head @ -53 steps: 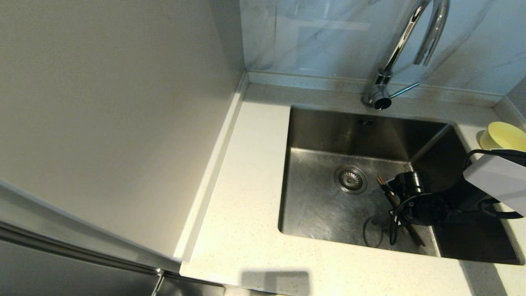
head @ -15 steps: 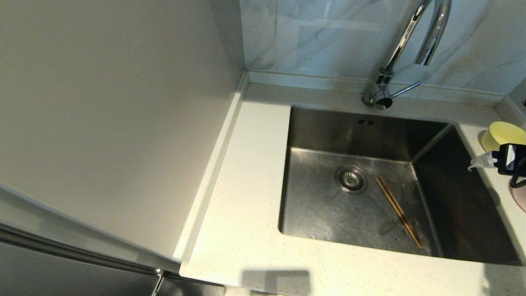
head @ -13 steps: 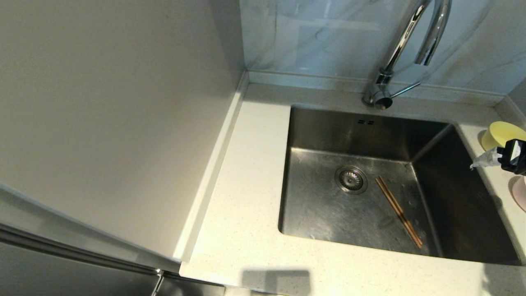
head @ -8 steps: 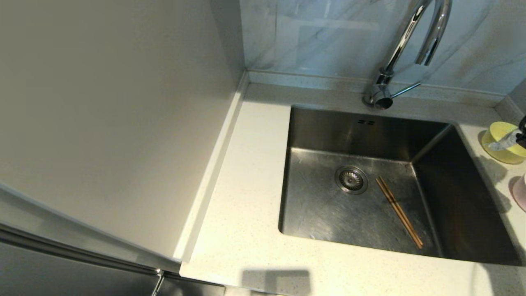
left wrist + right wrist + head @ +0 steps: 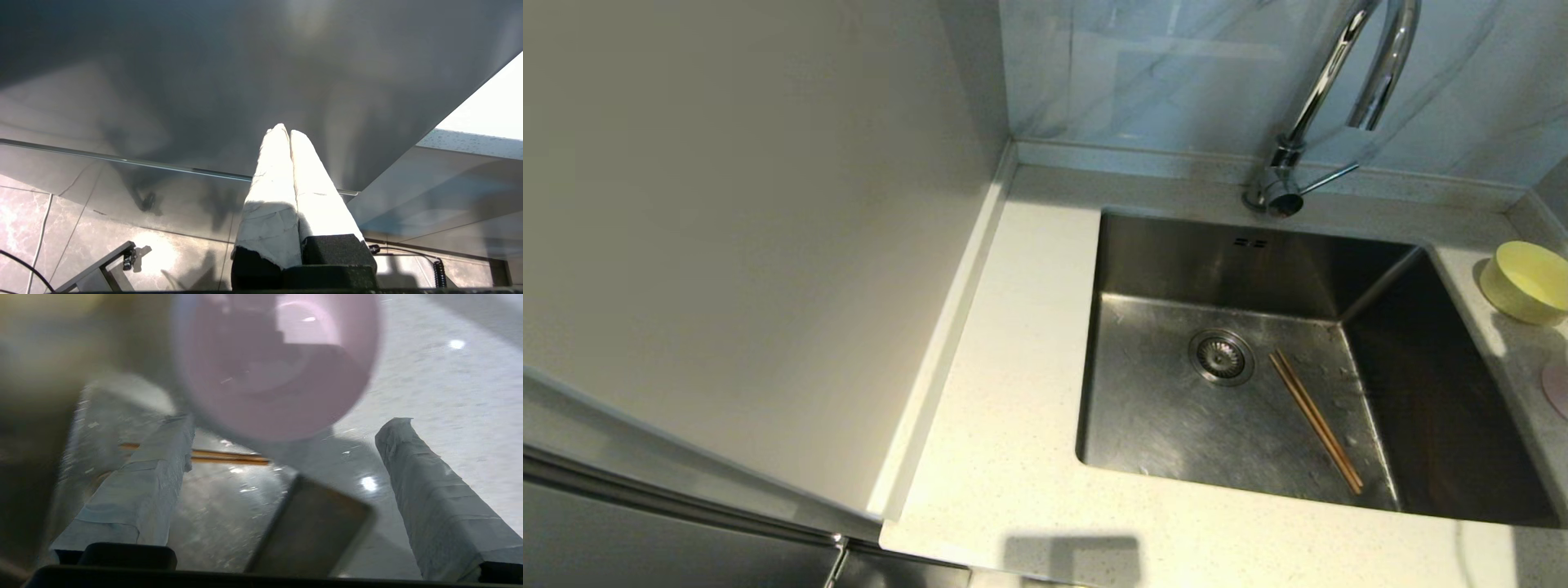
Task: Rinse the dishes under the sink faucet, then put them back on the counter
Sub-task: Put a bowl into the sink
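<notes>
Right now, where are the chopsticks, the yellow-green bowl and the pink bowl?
chopsticks (image 5: pixel 1315 420), head view, mid-length of the pair on the sink floor.
yellow-green bowl (image 5: pixel 1521 286), head view, outer wall near the rim.
pink bowl (image 5: pixel 273 367), right wrist view, inside of the bowl.

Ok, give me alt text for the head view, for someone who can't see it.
A pair of wooden chopsticks lies on the floor of a stainless-steel sink, just right of the round drain. A chrome gooseneck faucet arches over the back rim. A yellow-green bowl sits on the speckled counter to the right, and a pink bowl is cut off by the edge.
</notes>
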Robot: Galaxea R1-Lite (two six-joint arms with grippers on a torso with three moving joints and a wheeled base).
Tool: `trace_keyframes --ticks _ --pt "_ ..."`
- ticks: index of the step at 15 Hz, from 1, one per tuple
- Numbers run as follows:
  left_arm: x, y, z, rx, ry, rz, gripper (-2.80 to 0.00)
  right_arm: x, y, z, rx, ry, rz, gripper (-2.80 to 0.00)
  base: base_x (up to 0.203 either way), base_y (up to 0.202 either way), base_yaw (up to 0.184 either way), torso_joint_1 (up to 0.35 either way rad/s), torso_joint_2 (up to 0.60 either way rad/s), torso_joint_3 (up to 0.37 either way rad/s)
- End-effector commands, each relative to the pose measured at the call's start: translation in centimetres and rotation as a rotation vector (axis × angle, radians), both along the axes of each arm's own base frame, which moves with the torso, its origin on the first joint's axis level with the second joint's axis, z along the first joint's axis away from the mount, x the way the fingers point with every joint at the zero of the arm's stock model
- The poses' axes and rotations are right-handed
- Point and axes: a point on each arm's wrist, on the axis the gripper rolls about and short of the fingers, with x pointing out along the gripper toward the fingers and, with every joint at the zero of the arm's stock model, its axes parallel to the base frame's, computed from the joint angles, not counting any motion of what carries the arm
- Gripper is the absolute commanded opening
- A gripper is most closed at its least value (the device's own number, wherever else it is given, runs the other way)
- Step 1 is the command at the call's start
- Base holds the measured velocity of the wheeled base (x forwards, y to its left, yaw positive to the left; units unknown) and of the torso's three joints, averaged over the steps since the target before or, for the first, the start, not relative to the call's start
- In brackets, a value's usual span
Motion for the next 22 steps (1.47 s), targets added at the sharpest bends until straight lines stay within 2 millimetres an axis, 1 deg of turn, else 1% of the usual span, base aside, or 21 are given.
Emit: trace_keyframes --ticks 1,3,7,13,22 --pt "0.0 0.0 0.0 -0.001 -0.004 0.0 -2.8 -0.6 -1.1 -1.4 0.029 0.054 -0.03 0.0 0.0 0.0 0.0 0.0 0.0 0.0" --pt "0.0 0.0 0.0 -0.001 -0.004 0.0 -2.8 -0.8 -1.3 -2.3 0.05 0.081 -0.04 0.0 0.0 0.0 0.0 0.0 0.0 0.0" --pt "0.0 0.0 0.0 -0.001 -0.004 0.0 -2.8 -0.9 -1.5 -3.0 0.084 0.091 -0.033 0.0 0.0 0.0 0.0 0.0 0.0 0.0" --pt "0.0 0.0 0.0 -0.001 -0.004 0.0 -2.8 -0.4 -3.2 -4.3 0.089 0.089 -0.063 0.0 0.0 0.0 0.0 0.0 0.0 0.0" --pt "0.0 0.0 0.0 -0.001 -0.004 0.0 -2.8 -0.2 -3.3 -5.4 0.149 0.088 -0.004 0.0 0.0 0.0 0.0 0.0 0.0 0.0"
